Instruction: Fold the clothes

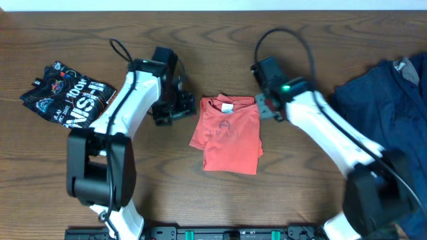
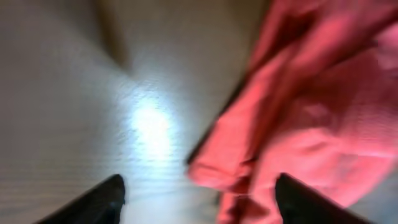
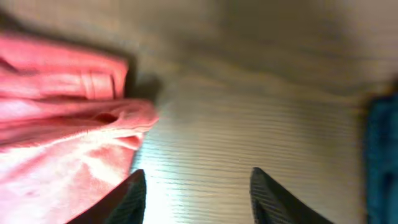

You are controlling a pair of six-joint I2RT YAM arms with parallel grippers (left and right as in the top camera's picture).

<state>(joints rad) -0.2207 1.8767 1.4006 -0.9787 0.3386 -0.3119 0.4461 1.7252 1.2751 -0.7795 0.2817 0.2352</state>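
The orange-red T-shirt point(image 1: 228, 133) lies folded into a small rectangle at the table's middle, collar toward the back. My left gripper point(image 1: 175, 108) hovers just off its left edge. In the left wrist view this gripper point(image 2: 199, 200) is open; the shirt's rumpled edge point(image 2: 298, 118) reaches into the gap beside the right finger point(image 2: 305, 204), and nothing is pinched. My right gripper point(image 1: 265, 107) sits at the shirt's upper right corner. In the right wrist view it point(image 3: 198, 190) is open over bare wood, with the shirt point(image 3: 62, 130) just left of the left finger point(image 3: 124, 200).
A black white-printed shirt point(image 1: 67, 93) lies bunched at the far left. A navy garment point(image 1: 387, 100) is spread at the far right, and its edge point(image 3: 382, 155) shows in the right wrist view. The wooden table point(image 1: 300, 180) carries all of them.
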